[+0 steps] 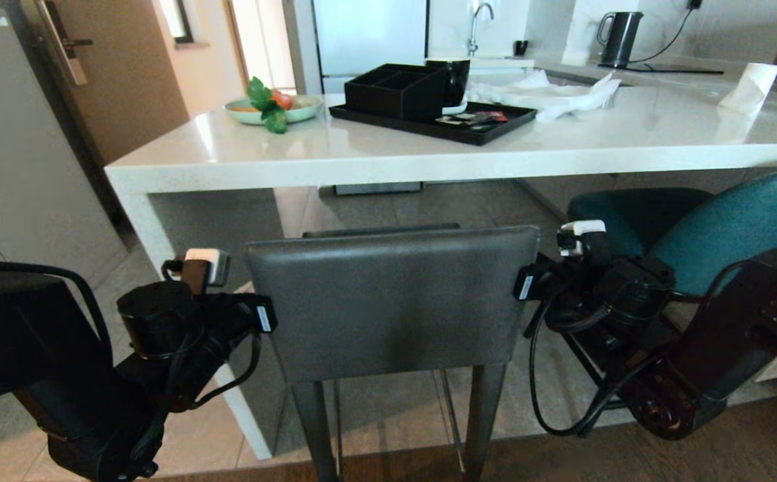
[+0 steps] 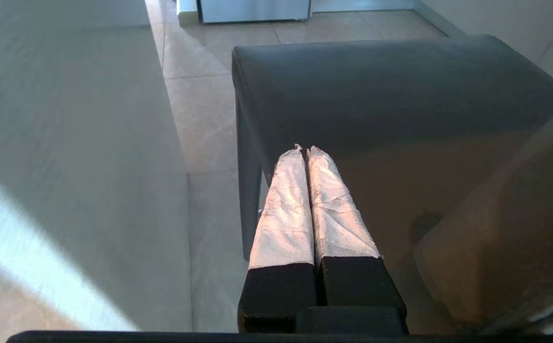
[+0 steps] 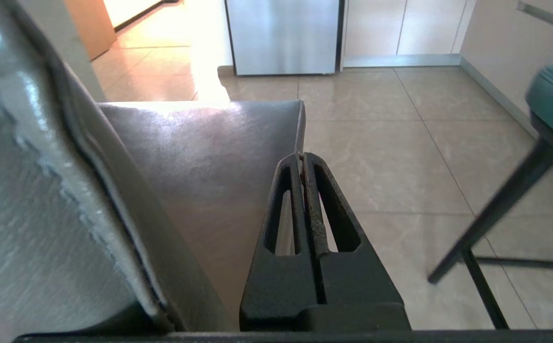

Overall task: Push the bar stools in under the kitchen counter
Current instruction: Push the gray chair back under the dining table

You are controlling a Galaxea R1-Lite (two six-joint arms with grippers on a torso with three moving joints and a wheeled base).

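Note:
The grey bar stool (image 1: pixel 395 301) stands in front of me with its low back towards me and its seat (image 2: pixel 376 85) partly under the white kitchen counter (image 1: pixel 428 161). My left arm (image 1: pixel 160 321) and right arm (image 1: pixel 616 288) flank the backrest's two ends. The left gripper (image 2: pixel 304 150) is shut and empty, reaching over the seat's left side. Over the seat's right edge (image 3: pixel 200 152), beside the backrest (image 3: pixel 43 190), the right gripper (image 3: pixel 301 155) is also shut and empty. Both grippers' fingers are hidden behind the backrest in the head view. The teal bar stool (image 1: pixel 729 221) stands to the right, partly under the counter.
The counter's white panel leg (image 1: pixel 160 248) stands just left of the grey stool. On the counter are a black tray with an organiser (image 1: pixel 428 114), a plate of vegetables (image 1: pixel 271 107), white cloths (image 1: pixel 562 94) and a kettle (image 1: pixel 619 37). A steel fridge (image 3: pixel 283 35) stands beyond.

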